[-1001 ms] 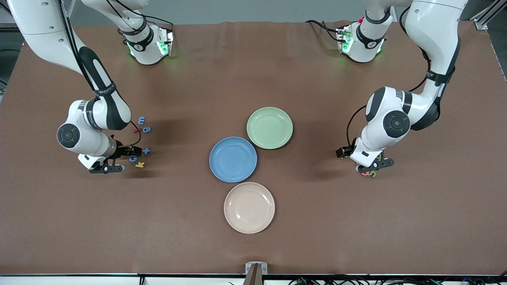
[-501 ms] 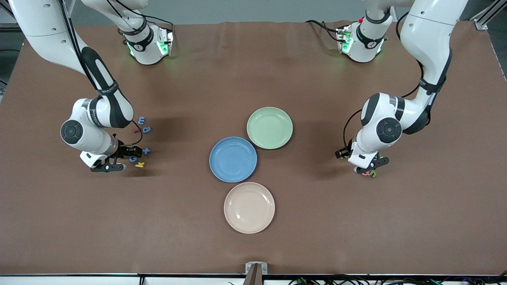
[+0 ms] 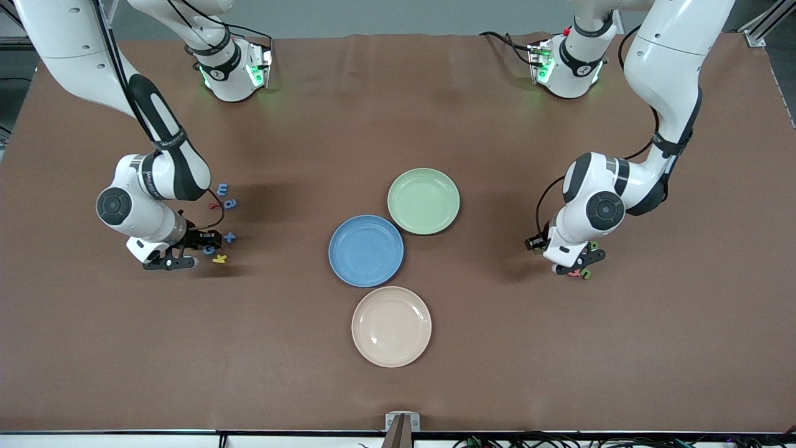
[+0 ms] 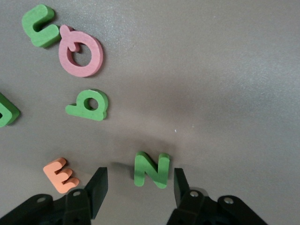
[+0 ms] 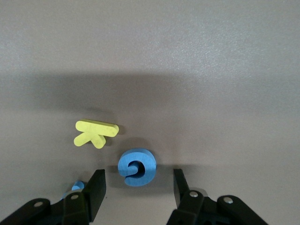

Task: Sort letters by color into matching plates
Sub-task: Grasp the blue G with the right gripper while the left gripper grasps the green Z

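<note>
The green plate (image 3: 423,201) and the blue plate (image 3: 365,251) lie mid-table, both bare. My left gripper (image 4: 139,187) is low over the table at the left arm's end, open, its fingers either side of a green N (image 4: 151,169) without touching it. A green b (image 4: 88,105) and a green u (image 4: 40,32) lie beside it. My right gripper (image 5: 138,187) is low at the right arm's end, open, straddling a blue G (image 5: 136,167) without contact. More blue letters (image 3: 229,237) lie beside the right gripper (image 3: 191,250).
A cream-pink plate (image 3: 391,326) lies nearer the front camera than the blue plate. A yellow letter (image 5: 96,132) is close to the G. A pink letter (image 4: 80,50) and an orange E (image 4: 60,175) lie among the green ones.
Both grippers' fingers have drawn closer together round their letters. The left gripper has shifted slightly toward the plates; the right one has barely moved.
</note>
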`<action>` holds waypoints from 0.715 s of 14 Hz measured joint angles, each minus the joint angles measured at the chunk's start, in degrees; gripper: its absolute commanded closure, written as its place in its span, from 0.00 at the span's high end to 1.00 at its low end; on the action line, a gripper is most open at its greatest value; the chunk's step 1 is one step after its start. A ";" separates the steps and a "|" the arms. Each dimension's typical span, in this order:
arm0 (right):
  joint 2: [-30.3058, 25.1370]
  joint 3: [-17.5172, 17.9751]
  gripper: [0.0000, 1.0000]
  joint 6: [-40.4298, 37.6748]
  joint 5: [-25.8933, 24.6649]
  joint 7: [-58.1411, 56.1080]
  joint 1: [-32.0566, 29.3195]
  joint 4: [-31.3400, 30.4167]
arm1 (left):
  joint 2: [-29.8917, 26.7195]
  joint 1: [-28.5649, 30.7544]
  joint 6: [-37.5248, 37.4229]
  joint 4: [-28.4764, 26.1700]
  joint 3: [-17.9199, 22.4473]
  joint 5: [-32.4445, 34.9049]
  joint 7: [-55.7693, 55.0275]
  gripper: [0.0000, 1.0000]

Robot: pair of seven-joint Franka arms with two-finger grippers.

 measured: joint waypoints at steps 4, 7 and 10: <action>0.34 0.01 0.62 1.56 -0.01 0.00 0.00 -0.11 | 0.55 0.00 0.37 0.16 0.00 0.00 0.00 0.51; 0.97 0.01 0.51 2.91 -0.02 0.00 0.00 -0.12 | 1.25 0.03 0.43 0.66 0.00 0.00 0.00 0.40; 0.87 -0.01 0.34 3.04 -0.03 -0.01 0.00 -0.02 | 1.28 0.02 0.43 0.85 -0.02 0.00 0.00 0.13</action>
